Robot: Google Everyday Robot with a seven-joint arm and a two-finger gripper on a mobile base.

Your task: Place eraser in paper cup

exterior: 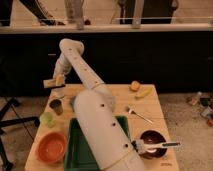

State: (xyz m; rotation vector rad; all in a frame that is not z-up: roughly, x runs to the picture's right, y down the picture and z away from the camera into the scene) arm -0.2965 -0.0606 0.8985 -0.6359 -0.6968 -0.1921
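Observation:
The eraser (50, 83) is a flat tan block held level in the air at the table's far left corner. My gripper (58, 81) is shut on its right end. The white paper cup (59, 93) stands upright on the table directly below the gripper and the eraser, with a small gap between them. My white arm (95, 115) runs from the lower middle of the view up and left to the gripper and hides part of the table's middle.
A dark grey metal cup (55, 106) and a light green cup (47, 119) stand in front of the paper cup. An orange bowl (51, 146), a green tray (80, 150), a dark bowl with a spoon (151, 141), a fork (138, 114), an orange fruit (134, 86) and a banana (144, 93) lie on the wooden table (150, 107).

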